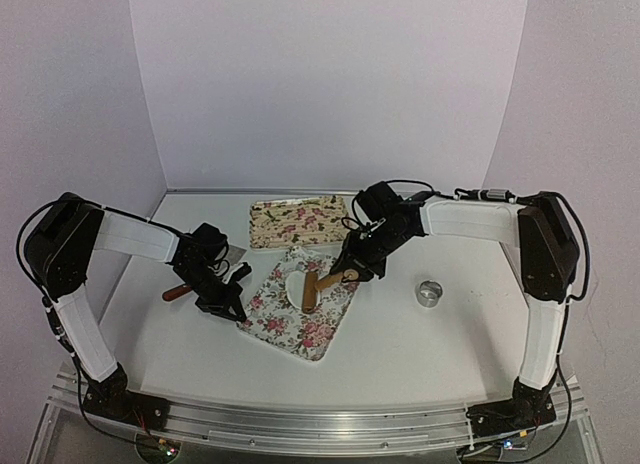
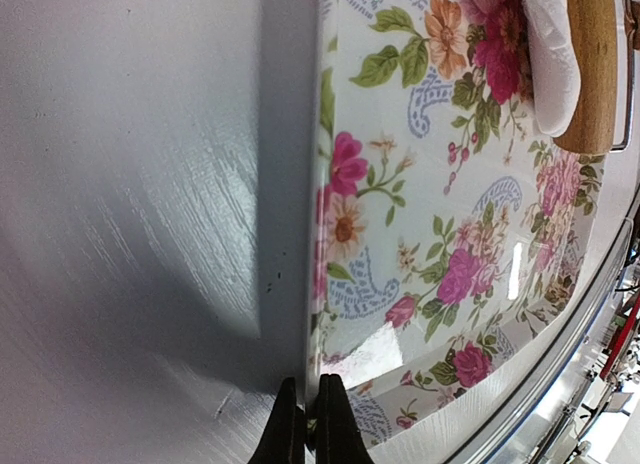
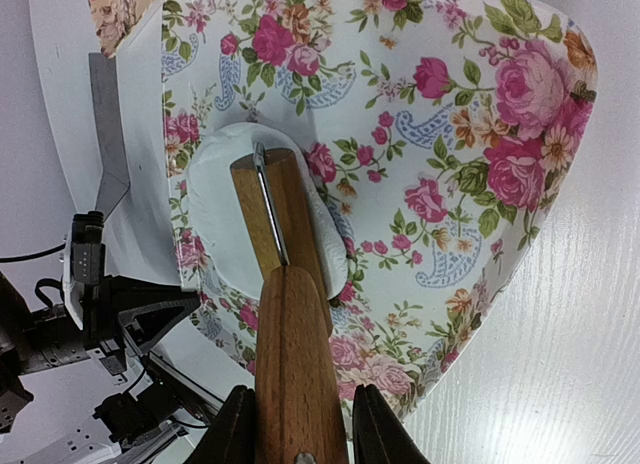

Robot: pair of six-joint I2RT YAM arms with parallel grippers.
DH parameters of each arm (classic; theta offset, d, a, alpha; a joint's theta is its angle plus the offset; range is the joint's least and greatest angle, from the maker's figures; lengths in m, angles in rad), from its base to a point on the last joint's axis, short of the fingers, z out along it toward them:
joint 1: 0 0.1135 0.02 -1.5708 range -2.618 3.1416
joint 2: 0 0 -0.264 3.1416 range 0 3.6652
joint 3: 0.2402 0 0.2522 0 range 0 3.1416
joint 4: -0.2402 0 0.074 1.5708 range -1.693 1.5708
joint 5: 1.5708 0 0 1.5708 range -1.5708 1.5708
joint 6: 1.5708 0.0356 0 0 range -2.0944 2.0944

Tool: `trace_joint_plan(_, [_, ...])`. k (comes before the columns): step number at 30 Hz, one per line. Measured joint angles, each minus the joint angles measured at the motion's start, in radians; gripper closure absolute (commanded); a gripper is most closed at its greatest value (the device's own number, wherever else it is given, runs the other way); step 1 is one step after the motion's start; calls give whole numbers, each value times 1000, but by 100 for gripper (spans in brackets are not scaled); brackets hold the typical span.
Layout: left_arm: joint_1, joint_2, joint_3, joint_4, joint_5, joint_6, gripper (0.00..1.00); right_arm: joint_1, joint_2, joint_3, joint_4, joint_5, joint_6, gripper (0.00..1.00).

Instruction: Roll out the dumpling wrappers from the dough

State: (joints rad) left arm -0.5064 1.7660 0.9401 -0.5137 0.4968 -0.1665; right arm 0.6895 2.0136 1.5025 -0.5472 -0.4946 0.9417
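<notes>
A flattened white patch of dough [image 1: 296,283] [image 3: 218,216] [image 2: 551,56] lies on the flowered tray [image 1: 322,334] in the middle of the table. A wooden roller [image 1: 309,290] [image 3: 268,216] [image 2: 592,64] rests across the dough. My right gripper [image 1: 349,272] [image 3: 297,434] is shut on the roller's wooden handle [image 3: 295,364], which fills the gap between the jaws. My left gripper [image 1: 228,306] [image 2: 308,416] is shut on the near left rim of the tray [image 2: 318,284]. Dumpling wrappers are out of view.
A second flowered tray [image 1: 297,223] lies behind the first. A small shiny metal ring [image 1: 429,293] stands to the right. A scraper with a wooden handle [image 1: 178,292] and a metal blade [image 3: 105,134] lies left of the tray, under the left arm.
</notes>
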Motion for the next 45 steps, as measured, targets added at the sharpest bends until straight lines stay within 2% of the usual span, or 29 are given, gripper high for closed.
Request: trace_joint_plan(45, [11,0,0,14,-2,1,100,-41,-37,-99,74,-46,-3,100])
